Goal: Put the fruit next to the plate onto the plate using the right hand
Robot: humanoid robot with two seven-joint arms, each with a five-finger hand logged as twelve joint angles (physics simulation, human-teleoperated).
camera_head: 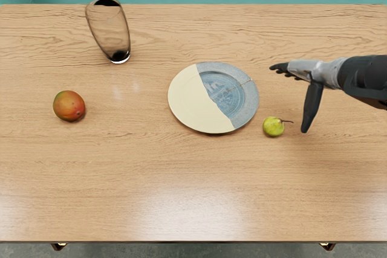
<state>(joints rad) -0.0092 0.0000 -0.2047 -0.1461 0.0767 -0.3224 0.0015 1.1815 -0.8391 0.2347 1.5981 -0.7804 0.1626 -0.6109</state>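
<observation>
Forearm (366,78): thick and rounded, with a dark charcoal shell that has a dull sheen from where I stand.
Wrist (331,72): a paler, silvery-grey section, narrower than the forearm.
Right hand (307,70): the back is light grey, smooth and metallic-looking.
Fingers (280,67): slim and black with rounded tips.
Long digit (312,107): dark grey to black, a slender tapered rod with a blunt end.

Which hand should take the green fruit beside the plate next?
Right. The right hand hangs open just to the right of the green pear, which lies at the plate's lower right rim. The left arm is out of view.
</observation>
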